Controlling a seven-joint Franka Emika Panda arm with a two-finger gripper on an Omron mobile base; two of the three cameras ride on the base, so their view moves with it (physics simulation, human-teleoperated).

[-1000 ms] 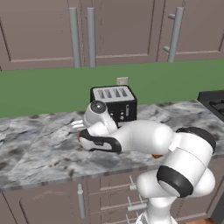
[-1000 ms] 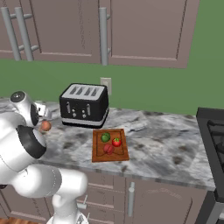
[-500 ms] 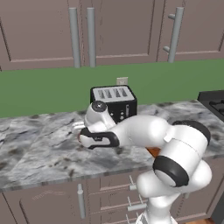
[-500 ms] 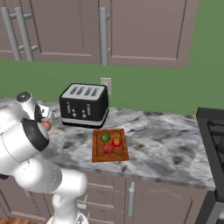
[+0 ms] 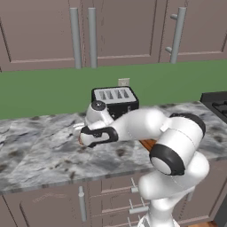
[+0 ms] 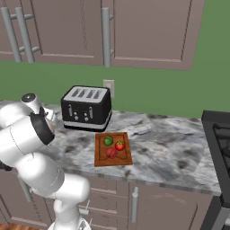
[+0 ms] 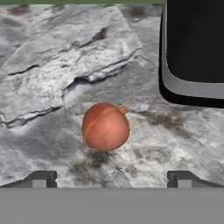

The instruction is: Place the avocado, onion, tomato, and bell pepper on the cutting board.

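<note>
The onion (image 7: 106, 126), an orange-tan ball, lies on the grey marble counter just ahead of my gripper (image 7: 111, 179). The gripper is open, its two dark fingertips (image 7: 39, 179) set wide to either side and nothing between them. In the left base view the gripper (image 5: 80, 135) hangs low over the counter, left of the toaster. The cutting board (image 6: 99, 158) lies right of the toaster and carries the green avocado (image 6: 108, 140), the tomato (image 6: 120, 145) and a duller red bell pepper (image 6: 111, 153).
A black toaster (image 6: 86, 108) stands against the green back wall, close to the right of the onion in the hand view (image 7: 194, 48). A stove (image 6: 220, 134) borders the counter at far right. Cabinets hang above.
My hand has crept a little right over the counter, and the elbow has swung up in front of the onion in the right base view. The onion has not moved.
</note>
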